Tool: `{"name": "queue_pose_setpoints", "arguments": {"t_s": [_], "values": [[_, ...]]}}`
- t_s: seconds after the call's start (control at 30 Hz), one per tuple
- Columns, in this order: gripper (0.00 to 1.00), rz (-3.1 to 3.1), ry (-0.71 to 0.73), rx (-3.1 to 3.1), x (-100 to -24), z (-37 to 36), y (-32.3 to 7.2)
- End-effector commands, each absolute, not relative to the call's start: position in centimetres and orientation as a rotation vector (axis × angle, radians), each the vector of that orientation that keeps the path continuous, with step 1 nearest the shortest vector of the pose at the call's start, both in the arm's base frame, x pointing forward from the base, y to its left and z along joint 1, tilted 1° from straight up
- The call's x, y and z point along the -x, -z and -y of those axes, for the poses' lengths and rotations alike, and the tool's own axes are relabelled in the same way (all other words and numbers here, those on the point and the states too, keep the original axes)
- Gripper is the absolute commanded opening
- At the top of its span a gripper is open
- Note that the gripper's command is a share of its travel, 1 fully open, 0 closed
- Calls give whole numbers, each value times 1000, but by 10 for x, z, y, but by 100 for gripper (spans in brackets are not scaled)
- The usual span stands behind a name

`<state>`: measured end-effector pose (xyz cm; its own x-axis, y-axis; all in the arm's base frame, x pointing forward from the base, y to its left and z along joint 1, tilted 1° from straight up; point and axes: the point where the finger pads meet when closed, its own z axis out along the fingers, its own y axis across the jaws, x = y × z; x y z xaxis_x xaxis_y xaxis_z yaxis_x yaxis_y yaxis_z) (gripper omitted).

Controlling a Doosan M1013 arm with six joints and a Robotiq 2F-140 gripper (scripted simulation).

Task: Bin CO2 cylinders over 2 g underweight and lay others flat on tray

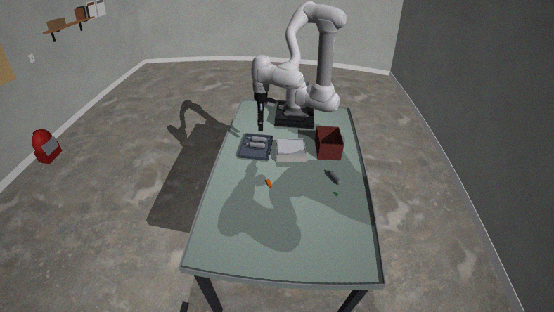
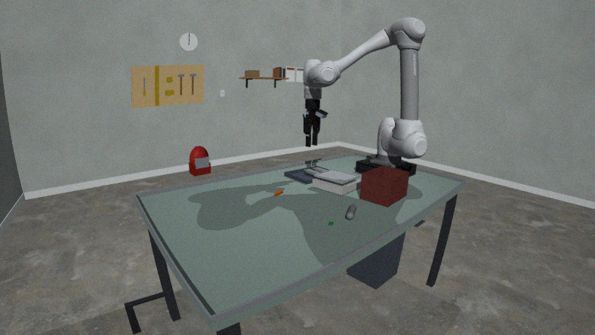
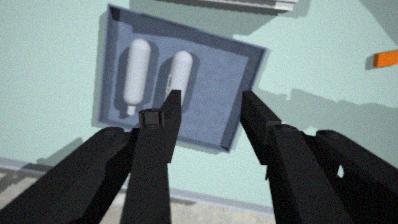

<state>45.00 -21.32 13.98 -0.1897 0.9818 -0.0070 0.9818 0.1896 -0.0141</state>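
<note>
My gripper [image 1: 260,128] [image 2: 311,145] [image 3: 211,105] is partly open and empty, pointing down high above the table near the tray. The dark blue tray [image 1: 249,153] [image 2: 292,174] [image 3: 220,72] holds two pale cylinders lying side by side. One cylinder [image 1: 259,138] [image 3: 137,72] lies at the back; the other cylinder [image 1: 256,145] [image 3: 181,67] has a dark marking, too small to read, and a finger partly hides its neck end in the wrist view. A third, grey cylinder [image 1: 333,177] [image 2: 350,211] lies on the table. The white scale [image 1: 290,146] [image 2: 337,176] bears no cylinder. The red scrap bin [image 1: 329,151] [image 2: 383,187] stands right of it; its floor is hidden.
A small orange piece [image 1: 268,183] [image 2: 278,192] [image 3: 386,58] lies in front of the tray. A small green piece [image 1: 335,193] [image 2: 331,223] lies near the grey cylinder. The scale stands between tray and bin. The robot's black base [image 1: 294,121] is behind them.
</note>
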Motion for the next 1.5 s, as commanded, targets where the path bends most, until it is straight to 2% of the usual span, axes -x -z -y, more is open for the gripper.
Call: {"name": "queue_pose_setpoints", "arguments": {"t_s": [0.0,0.17,0.23,0.27,0.53,0.73,0.8,0.83,1.03,1.47], "values": [[41,2673,-18,1640,-502,166,-142],[41,2877,-21,1253,-537,105,-142],[41,2877,-21,1253,-537,105,-142],[41,2970,-22,1014,-556,70,-142],[41,3119,-26,356,-586,-34,-139],[41,3133,-24,-184,-610,-115,-136],[41,3133,-24,-184,-610,-115,-136],[41,3104,-19,-448,-623,-156,-135],[41,3012,-1,-848,-652,-232,-121],[41,3012,-1,-848,-653,-235,-58]]}}
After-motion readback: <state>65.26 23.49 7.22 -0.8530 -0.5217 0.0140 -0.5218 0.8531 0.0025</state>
